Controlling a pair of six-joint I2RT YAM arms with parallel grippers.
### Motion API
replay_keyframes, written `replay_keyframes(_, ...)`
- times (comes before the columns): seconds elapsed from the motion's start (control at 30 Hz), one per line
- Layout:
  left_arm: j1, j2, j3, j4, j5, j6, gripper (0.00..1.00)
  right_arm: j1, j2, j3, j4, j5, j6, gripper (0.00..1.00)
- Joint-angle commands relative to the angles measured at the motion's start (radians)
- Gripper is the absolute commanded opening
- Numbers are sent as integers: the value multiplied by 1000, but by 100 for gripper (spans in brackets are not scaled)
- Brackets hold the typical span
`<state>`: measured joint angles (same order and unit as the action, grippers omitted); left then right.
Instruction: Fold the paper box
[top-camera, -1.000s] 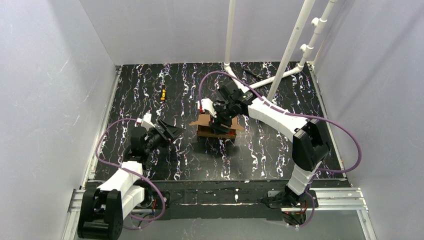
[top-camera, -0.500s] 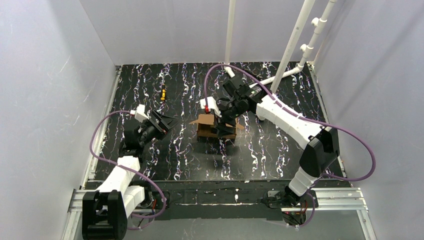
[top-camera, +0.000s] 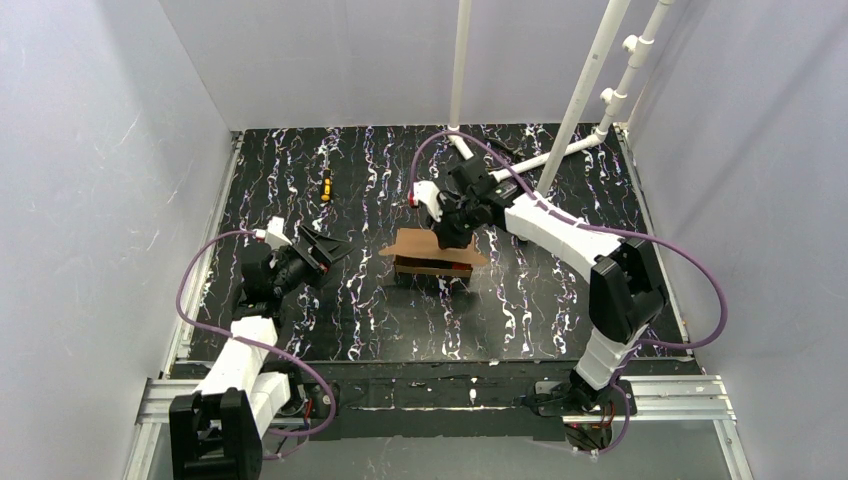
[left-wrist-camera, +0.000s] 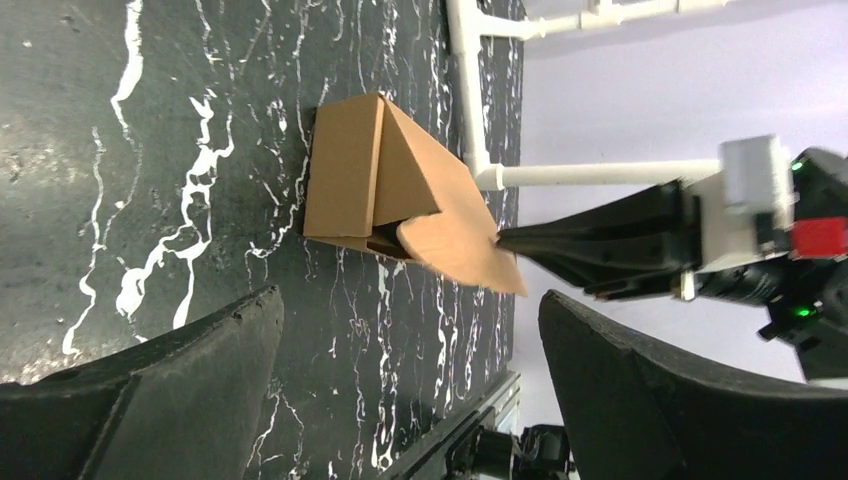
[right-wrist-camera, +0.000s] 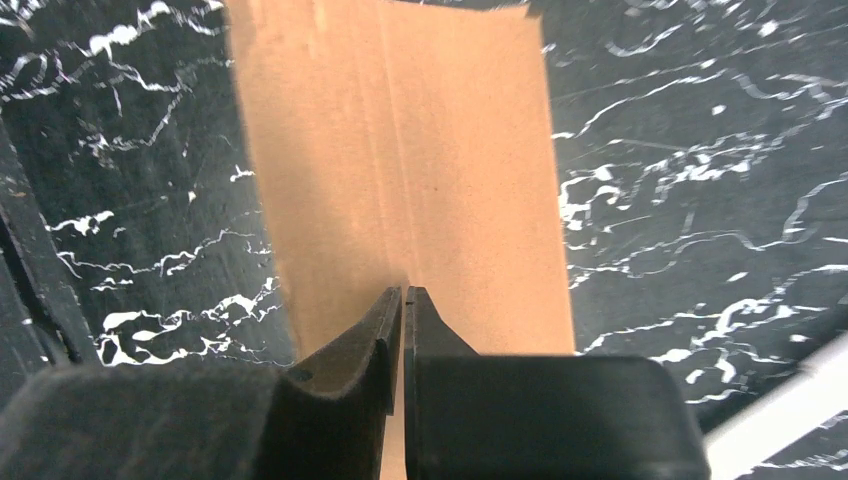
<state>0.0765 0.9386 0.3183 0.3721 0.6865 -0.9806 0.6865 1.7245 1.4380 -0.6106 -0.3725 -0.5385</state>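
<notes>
Boxes: I count one paper box, centre of view, its flap lowered and the inside partly hidden. Grippers, two: right gripper pressed together, tips on the flap; left gripper spread wide, well apart at the box's nine o'clock.

Seen from the right wrist, the paper box runs off the top edge. Its near end is lost behind the right gripper — touching or not, I can't tell. The right gripper is cut off at the bottom. The small yellowish thing is a screwdriver.
</notes>
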Motion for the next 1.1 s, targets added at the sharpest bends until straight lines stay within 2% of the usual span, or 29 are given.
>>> replay_keyframes(0.0,16,-57,-7,-137,-94,15,98,32,20,-63,70,-2,-27,13)
replay_keyframes(0.17,18,-25,45,-137,-33,78,98,69,71,-163,99,23,-42,13)
replay_keyframes(0.27,1,-8,106,-181,-7,155,89,67,78,-154,70,4,-55,15)
replay_keyframes(0.33,-54,15,177,-312,-60,235,88,62,61,-99,0,-47,-94,19)
replay_keyframes(0.4,-195,53,257,-436,-205,345,88,48,38,-37,-79,-111,-137,23)
replay_keyframes(0.5,-306,122,327,-456,-335,399,88,14,-12,11,-171,-209,-207,31)
replay_keyframes(0.57,-315,192,367,-429,-334,421,88,-22,-53,-4,-185,-273,-235,37)
replay_keyframes(0.67,-321,338,438,-414,-307,449,87,-73,-113,-95,-101,-347,-223,43)
replay_keyframes(0.77,-328,474,518,-417,-263,464,81,-99,-153,-200,4,-337,-207,46)
replay_keyframes(0.93,-360,626,645,-443,-248,496,80,-136,-240,-305,123,-313,-242,54)
replay_keyframes(1.07,-385,727,681,-463,-235,499,75,-184,-299,-402,252,-305,-224,51)
